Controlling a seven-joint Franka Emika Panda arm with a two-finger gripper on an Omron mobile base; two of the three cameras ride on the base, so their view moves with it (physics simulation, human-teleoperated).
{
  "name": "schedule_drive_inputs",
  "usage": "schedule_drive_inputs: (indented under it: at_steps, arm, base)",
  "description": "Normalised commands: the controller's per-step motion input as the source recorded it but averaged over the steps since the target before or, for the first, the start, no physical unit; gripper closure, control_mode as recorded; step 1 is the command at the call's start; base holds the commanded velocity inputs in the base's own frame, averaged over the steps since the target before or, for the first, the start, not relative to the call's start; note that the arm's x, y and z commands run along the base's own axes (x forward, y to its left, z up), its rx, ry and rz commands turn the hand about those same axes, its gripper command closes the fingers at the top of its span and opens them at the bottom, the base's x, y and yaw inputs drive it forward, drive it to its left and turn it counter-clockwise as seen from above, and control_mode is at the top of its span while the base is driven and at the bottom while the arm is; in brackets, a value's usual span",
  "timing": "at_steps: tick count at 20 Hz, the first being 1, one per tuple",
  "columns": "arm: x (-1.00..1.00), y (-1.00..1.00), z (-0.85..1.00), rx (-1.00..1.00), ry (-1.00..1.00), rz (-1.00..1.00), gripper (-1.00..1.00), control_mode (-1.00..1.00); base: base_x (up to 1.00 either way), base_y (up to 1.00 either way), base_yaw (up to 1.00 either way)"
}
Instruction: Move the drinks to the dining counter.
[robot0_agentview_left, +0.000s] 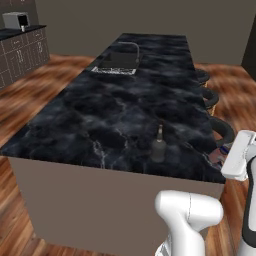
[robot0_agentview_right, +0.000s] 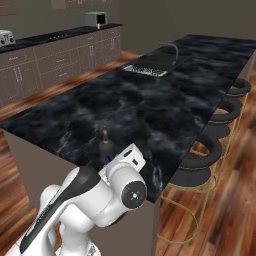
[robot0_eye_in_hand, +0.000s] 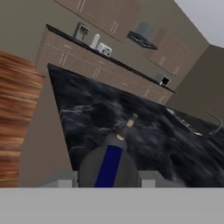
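Dark glass bottle (robot0_agentview_left: 158, 147) standing upright on the dining counter (robot0_agentview_left: 125, 110), close to its near edge, well away from the sink (robot0_agentview_left: 117, 62). In the hand view, a round can (robot0_eye_in_hand: 109, 166) with a blue stripe pinched between the gripper (robot0_eye_in_hand: 109, 177) fingers, cut off below. Fingertips mostly hidden. Stools (robot0_agentview_right: 227, 112) partly tucked under.

We see glossy white rounded arm shell (robot0_agentview_right: 95, 200), smooth, plastic-looking. Broad dark grey band (robot0_agentview_right: 75, 187) runs along upper link. Round dark joint cap (robot0_agentview_right: 133, 194) with small pale centre dot sits on wrist. Boxy white hand block (robot0_agentview_left: 239, 155) has flat faces, with small dark square mark on its end face. We see no cables, no screws.
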Motion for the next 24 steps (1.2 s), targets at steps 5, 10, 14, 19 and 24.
schedule_drive_inputs:
  at_steps: [5,10,14,19,24]
  arm:
    - [0.0,0.0,0.0,0.0,0.0,0.0,1.0,1.0]
    - [0.0,0.0,0.0,0.0,0.0,0.0,1.0,1.0]
    - [0.0,0.0,0.0,0.0,0.0,0.0,1.0,1.0]
    - [0.0,0.0,0.0,0.0,0.0,0.0,1.0,1.0]
    - [0.0,0.0,0.0,0.0,0.0,0.0,1.0,1.0]
  base:
    - [0.59,0.0,0.0]
    - [0.42,0.0,0.0]
    - [0.17,0.0,0.0]
    - [0.0,0.0,0.0]
    - [0.01,0.0,0.0]
